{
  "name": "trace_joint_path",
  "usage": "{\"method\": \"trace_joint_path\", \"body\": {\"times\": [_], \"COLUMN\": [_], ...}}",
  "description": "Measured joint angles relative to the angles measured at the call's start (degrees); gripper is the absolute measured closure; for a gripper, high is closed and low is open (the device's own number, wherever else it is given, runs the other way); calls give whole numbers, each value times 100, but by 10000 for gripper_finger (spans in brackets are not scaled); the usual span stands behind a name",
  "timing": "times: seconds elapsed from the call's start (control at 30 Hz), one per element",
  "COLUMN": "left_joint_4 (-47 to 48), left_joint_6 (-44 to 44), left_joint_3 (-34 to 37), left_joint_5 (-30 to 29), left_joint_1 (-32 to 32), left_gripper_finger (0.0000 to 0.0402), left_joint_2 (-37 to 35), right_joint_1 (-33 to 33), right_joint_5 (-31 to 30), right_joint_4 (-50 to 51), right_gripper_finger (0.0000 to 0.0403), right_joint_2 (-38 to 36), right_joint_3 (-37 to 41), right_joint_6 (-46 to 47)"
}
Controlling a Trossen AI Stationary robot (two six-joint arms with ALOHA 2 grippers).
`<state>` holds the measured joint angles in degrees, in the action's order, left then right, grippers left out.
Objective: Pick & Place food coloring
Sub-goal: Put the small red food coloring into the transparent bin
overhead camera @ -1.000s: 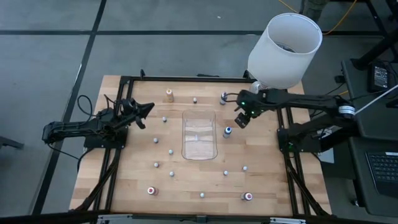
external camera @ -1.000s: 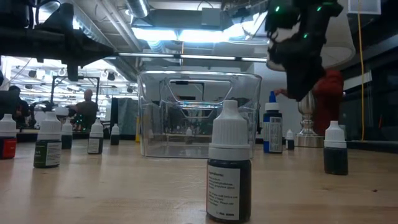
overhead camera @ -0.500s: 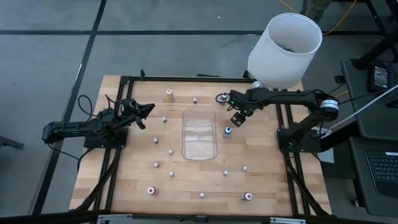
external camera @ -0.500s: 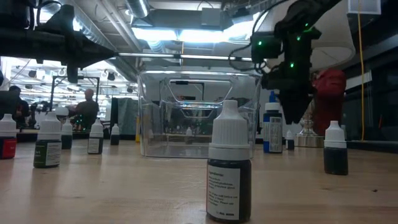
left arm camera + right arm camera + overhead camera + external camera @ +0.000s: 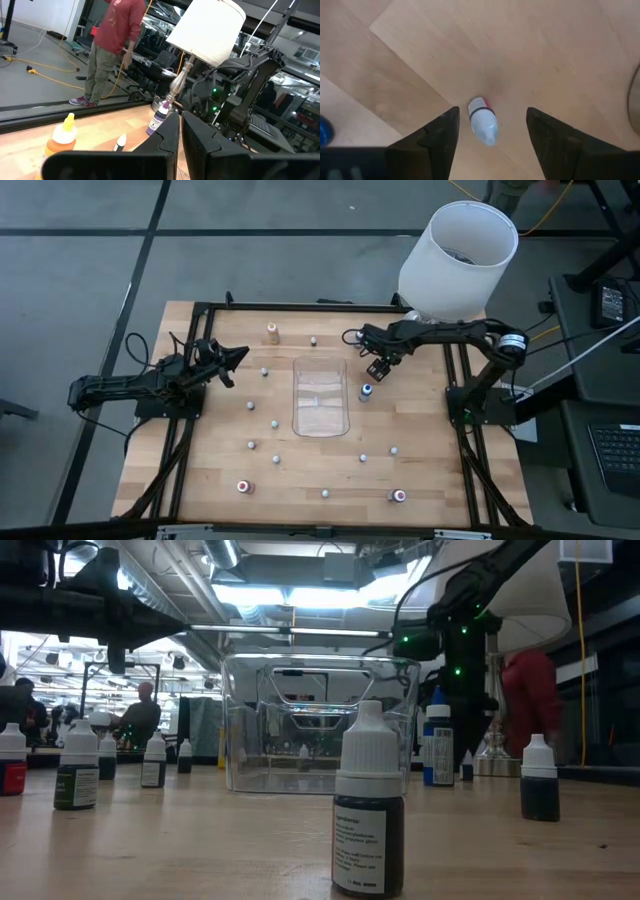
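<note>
The clear rectangular plastic tray (image 5: 320, 396) at mid-desk looks empty. The right tool (image 5: 490, 131), fingers wide, hovers over a small white-capped bottle (image 5: 483, 120); the left tool (image 5: 232, 360) is closed.

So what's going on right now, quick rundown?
Right pincer open, poised over a small white-capped bottle beside the clear tray. Left pincer shut, parked at the table's left. Nothing blocking the bottle.

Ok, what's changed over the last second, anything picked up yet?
Nothing picked up. The right gripper has pulled back toward the table's middle and dropped low; it now hangs open over a small white-capped bottle, fingers either side, not touching. The left gripper stayed shut and parked at the left. The clear tray and the other bottles have not moved.
</note>
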<state>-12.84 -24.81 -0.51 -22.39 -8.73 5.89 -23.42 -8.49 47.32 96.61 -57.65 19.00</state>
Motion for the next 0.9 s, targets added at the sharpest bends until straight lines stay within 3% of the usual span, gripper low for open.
{"method": "trace_joint_path", "body": {"times": [0.57, 0.9], "left_joint_4": [-2, -2], "left_joint_6": [-1, 0], "left_joint_3": [0, 0], "left_joint_5": [-2, -2], "left_joint_1": [0, 0], "left_gripper_finger": [384, 384], "left_joint_2": [0, 0], "right_joint_1": [2, 54], "right_joint_5": [68, 167], "right_joint_4": [21, 59], "right_gripper_finger": [318, 327], "right_joint_2": [27, -75], "right_joint_3": [0, 5], "right_joint_6": [0, -2]}}
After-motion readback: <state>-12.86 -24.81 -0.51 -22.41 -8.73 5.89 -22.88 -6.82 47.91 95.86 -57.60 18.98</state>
